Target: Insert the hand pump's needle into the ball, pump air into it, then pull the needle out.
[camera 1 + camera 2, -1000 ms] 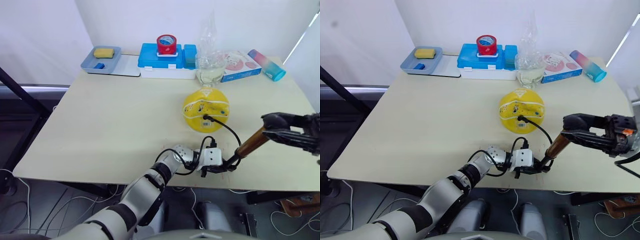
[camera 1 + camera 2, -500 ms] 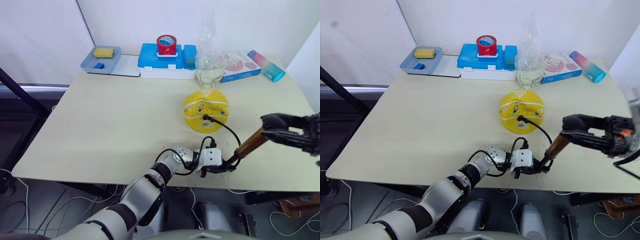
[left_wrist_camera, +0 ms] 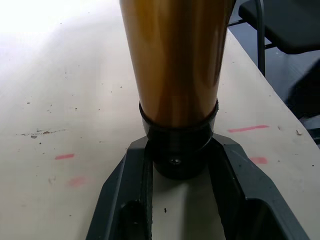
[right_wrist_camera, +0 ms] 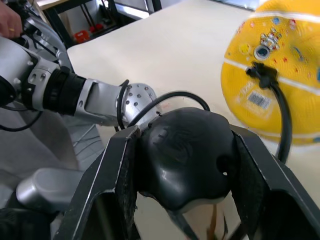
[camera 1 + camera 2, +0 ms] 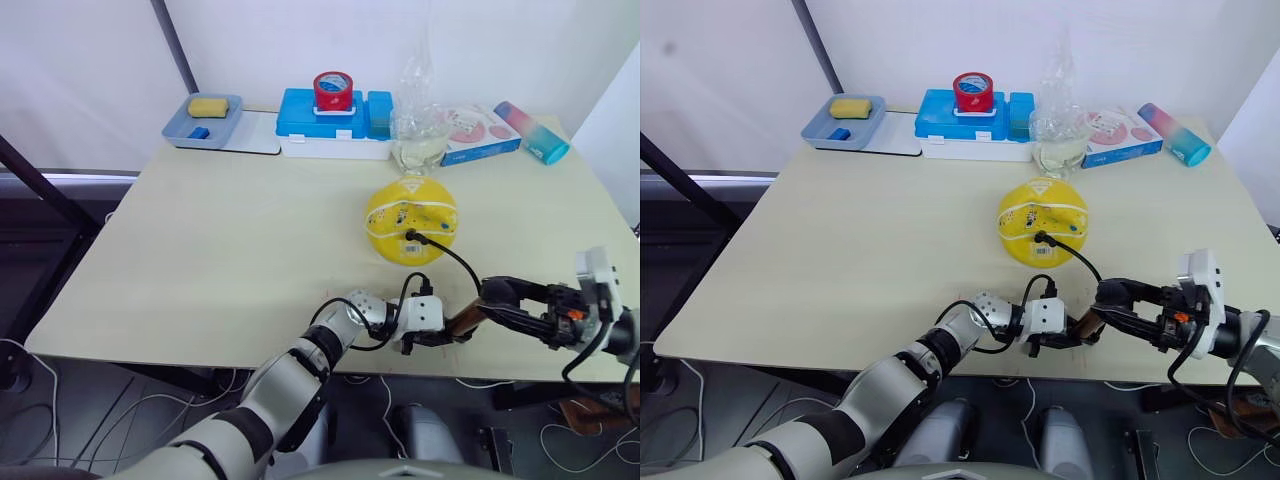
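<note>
The yellow ball (image 5: 410,220) rests round on the table's middle right. The needle's black fitting (image 5: 412,237) sits in the ball's front, its metal tip hidden inside. A black hose (image 5: 455,262) curves from there to the hand pump (image 5: 464,320), which lies low near the table's front edge. My left gripper (image 5: 443,336) is shut on the pump's black end cap (image 3: 179,150), one finger (image 3: 125,190) on each side. My right gripper (image 5: 493,293) is shut on the black handle (image 4: 185,155), close to the copper tube (image 3: 172,65).
Along the back edge stand a grey tray (image 5: 226,112) with a yellow sponge, a blue box (image 5: 300,112) topped by a red tape roll, a clear plastic bag (image 5: 420,110), a pink box (image 5: 480,128) and a pastel bottle (image 5: 533,130). The pump lies right by the front edge.
My right gripper has moved down and toward the left gripper with the handle, so much less of the copper tube shows. The left gripper and the ball have stayed put.
</note>
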### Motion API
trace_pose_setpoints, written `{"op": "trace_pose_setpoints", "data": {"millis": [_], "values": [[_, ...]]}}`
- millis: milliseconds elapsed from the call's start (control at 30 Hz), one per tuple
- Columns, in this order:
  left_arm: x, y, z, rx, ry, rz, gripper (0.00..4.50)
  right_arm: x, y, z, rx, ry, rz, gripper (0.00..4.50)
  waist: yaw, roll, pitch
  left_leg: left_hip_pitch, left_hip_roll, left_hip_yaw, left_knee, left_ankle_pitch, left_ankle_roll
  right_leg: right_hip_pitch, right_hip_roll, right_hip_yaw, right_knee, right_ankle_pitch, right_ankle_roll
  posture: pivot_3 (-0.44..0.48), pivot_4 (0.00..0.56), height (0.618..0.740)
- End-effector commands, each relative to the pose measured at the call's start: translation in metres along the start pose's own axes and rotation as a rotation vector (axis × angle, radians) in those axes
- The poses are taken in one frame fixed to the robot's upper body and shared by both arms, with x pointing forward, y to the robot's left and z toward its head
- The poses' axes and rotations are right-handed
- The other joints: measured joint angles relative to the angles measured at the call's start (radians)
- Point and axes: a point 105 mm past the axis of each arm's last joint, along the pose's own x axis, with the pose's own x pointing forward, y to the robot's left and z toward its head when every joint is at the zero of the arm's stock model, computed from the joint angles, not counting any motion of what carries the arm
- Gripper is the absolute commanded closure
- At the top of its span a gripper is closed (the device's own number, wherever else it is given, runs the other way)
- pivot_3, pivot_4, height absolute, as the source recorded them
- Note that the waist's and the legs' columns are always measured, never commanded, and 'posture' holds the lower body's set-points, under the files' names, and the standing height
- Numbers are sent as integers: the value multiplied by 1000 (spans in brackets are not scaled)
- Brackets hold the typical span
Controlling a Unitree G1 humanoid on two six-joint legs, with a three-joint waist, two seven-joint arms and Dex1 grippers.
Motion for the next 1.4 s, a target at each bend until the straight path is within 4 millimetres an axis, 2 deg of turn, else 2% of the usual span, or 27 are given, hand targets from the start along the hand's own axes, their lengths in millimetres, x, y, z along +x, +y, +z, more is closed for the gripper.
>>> {"op": "trace_pose_setpoints", "data": {"millis": [33,300,467,567,833,1100,1233,1400], "values": [[19,-32,-13,-46,82,-128,3397,-18,1,55,-129,-54,-30,2561,0,1,0,0,0,0,0,0,0,0,0,0,0,0,0,0,150,739],[20,-31,-10,-44,75,-129,3397,-43,11,118,-166,-109,-37,2561,1,0,1,-2,0,0,0,0,0,-1,0,0,0,0,0,0,150,739],[21,-31,-9,-43,71,-128,3397,-51,17,139,-168,-107,-37,2561,0,0,1,-2,0,0,0,0,0,-2,-1,0,0,0,0,0,150,739],[20,-31,-9,-38,73,-129,3397,-49,17,146,-141,-152,-36,2561,0,2,2,-2,0,1,0,0,0,-2,-1,0,0,0,0,0,150,739],[23,-32,-7,-41,65,-127,3397,-27,2,76,-51,1,-77,2561,0,0,1,-2,0,1,0,0,0,-2,0,0,0,0,0,0,150,739],[23,-30,-6,-45,58,-124,3397,-11,-15,21,-50,62,-117,2561,0,-2,0,-1,0,1,0,0,0,-2,0,0,1,0,0,0,150,739],[22,-30,-6,-37,64,-123,3397,-5,-23,3,-74,45,-164,2561,0,-2,0,-1,0,1,0,0,0,-1,0,0,1,0,0,0,150,739],[23,-30,-6,-35,65,-124,3397,-4,-23,-5,-84,35,-169,2561,-1,-1,0,0,0,1,0,0,0,-2,0,0,1,0,0,0,150,739]]}}
